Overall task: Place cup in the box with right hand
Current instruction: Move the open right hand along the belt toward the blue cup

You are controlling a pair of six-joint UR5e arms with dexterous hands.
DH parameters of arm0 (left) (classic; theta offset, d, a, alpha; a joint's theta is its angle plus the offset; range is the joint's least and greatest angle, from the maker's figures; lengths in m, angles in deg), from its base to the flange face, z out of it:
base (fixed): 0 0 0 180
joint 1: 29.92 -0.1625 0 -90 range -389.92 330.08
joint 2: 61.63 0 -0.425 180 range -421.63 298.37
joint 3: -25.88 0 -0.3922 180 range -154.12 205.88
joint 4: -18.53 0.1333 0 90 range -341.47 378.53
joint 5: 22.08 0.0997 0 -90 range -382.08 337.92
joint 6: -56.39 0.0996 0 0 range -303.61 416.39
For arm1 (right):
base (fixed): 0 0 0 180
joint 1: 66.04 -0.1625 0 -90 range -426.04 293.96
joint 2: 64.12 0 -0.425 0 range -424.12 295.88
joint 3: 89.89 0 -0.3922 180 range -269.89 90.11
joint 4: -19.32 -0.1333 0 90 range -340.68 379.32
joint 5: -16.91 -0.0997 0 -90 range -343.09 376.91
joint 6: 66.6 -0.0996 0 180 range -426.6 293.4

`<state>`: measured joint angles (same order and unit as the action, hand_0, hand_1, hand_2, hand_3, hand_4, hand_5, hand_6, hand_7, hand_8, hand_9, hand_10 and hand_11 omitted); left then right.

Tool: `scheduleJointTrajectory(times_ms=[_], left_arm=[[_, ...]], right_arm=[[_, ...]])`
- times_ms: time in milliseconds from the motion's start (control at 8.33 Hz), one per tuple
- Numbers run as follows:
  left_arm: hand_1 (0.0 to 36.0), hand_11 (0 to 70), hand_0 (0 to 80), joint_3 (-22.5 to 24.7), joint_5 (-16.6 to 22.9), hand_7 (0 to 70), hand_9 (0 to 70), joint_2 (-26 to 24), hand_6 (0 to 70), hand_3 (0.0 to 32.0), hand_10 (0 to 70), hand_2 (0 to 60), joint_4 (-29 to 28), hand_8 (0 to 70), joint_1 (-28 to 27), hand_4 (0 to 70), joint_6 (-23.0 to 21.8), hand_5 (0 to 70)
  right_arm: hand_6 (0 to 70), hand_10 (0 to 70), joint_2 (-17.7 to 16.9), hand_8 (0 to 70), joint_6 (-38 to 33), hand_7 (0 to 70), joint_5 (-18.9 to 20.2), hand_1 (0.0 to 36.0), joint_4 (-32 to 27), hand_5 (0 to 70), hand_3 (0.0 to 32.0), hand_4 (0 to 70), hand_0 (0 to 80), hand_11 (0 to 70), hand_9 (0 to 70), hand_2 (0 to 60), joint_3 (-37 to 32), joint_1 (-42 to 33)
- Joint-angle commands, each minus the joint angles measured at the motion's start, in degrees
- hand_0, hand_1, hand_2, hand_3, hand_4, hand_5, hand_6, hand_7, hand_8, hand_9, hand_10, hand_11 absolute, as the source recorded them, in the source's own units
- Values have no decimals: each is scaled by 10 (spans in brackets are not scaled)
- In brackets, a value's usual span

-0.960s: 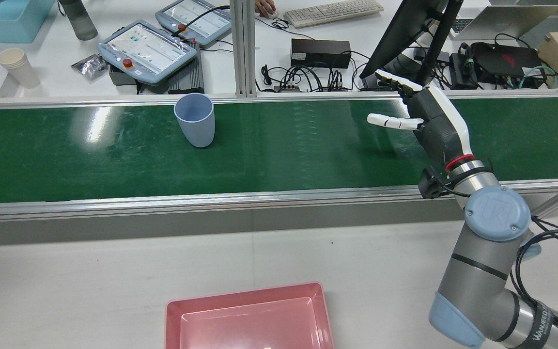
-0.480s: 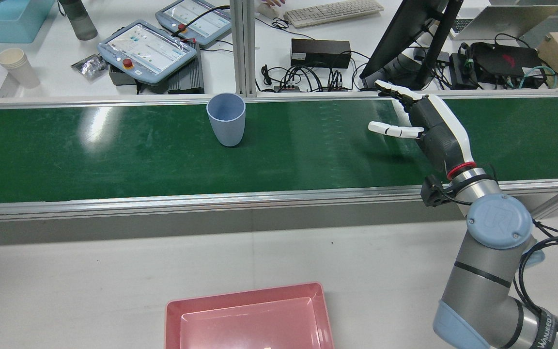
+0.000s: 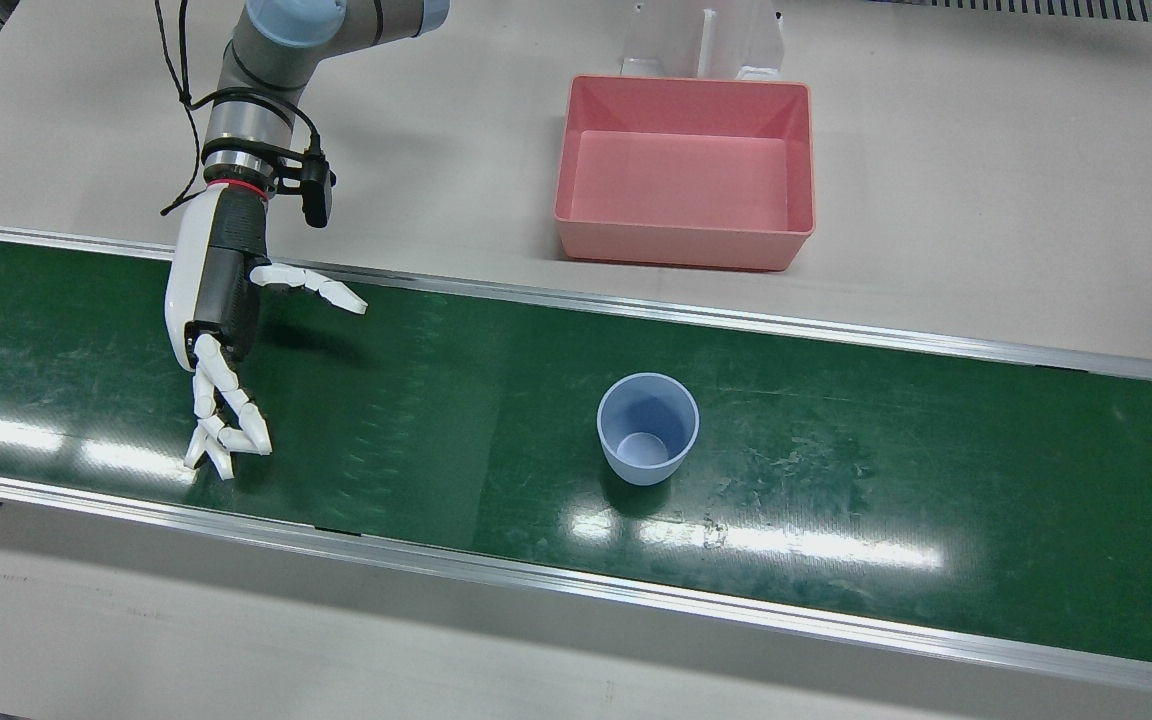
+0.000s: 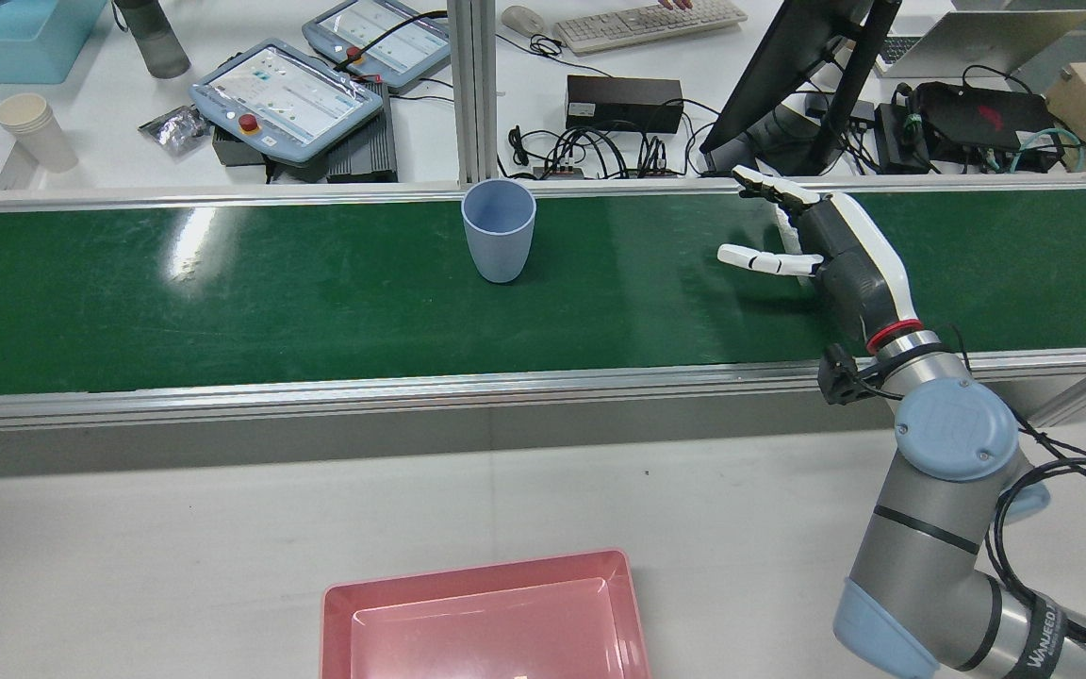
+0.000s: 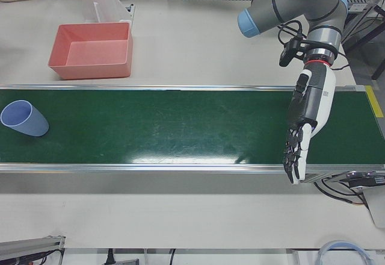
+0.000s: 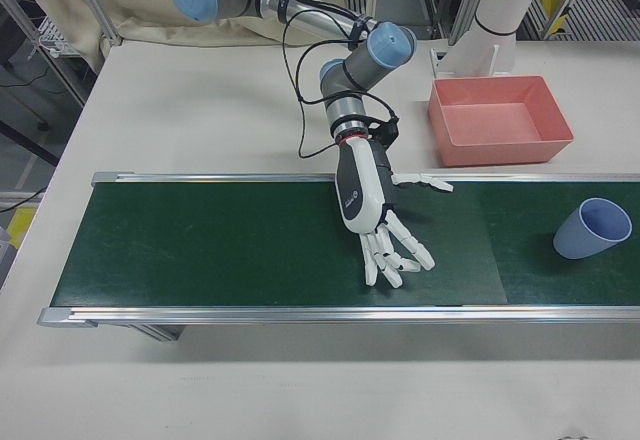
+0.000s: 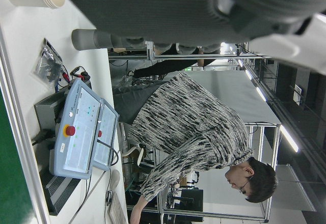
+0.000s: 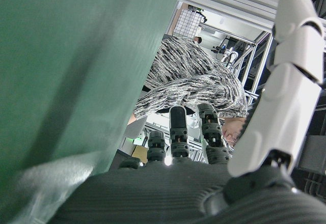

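Fingers [image 3: 226, 420] of right hand [image 3: 216, 330] spread; cup [image 3: 647, 428] well apart on belt [image 3: 436, 400].

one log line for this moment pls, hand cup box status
phase: waiting for cup | right hand: open, over belt, apart from cup | cup: upright on belt, not held | box: empty, off belt | left hand: open, over belt

Pale grey counter [image 4: 222, 528] crossed by a glossy green conveyor belt [image 4: 222, 292] edged in aluminium.
Beyond, a cluttered white desk [image 4: 468, 104] bearing a pale keyboard [image 4: 647, 24]; bright ceiling glare streaking the belt.
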<state>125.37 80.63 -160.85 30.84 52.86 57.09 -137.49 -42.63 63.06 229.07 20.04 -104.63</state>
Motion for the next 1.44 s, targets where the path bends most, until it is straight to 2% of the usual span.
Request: scheduleJointTrajectory(times_ms=[0, 120, 360, 1080, 1320], left_arm=[[0, 0, 0, 0, 0, 0, 0, 0, 0, 0, 0, 0, 0, 0, 0, 0, 1, 0], [0, 0, 0, 0, 0, 0, 0, 0, 0, 0, 0, 0, 0, 0, 0, 0, 0, 0], [0, 0, 0, 0, 0, 0, 0, 0, 0, 0, 0, 0, 0, 0, 0, 0, 0, 0], [0, 0, 0, 0, 0, 0, 0, 0, 0, 0, 0, 0, 0, 0, -1, 0, 1, 0], [0, 0, 0, 0, 0, 0, 0, 0, 0, 0, 0, 0, 0, 0, 0, 0, 1, 0]], right_arm=[[87, 0, 1, 52, -1, 392, -1, 136, -1, 31, 0, 57, 447, 0, 150, 164, -4, 0], [89, 0, 1, 53, -1, 403, -1, 133, -1, 29, 0, 76, 442, 0, 153, 170, -8, 0], [87, 0, 2, 51, 1, 394, 1, 133, 0, 29, 0, 65, 442, 0, 150, 168, -8, 0], [91, 0, 3, 54, 0, 412, 0, 131, -1, 28, 0, 97, 435, 0, 157, 186, -26, 1], [88, 0, 4, 52, 0, 400, 1, 130, -1, 27, 0, 80, 430, 0, 153, 186, -25, 1]])
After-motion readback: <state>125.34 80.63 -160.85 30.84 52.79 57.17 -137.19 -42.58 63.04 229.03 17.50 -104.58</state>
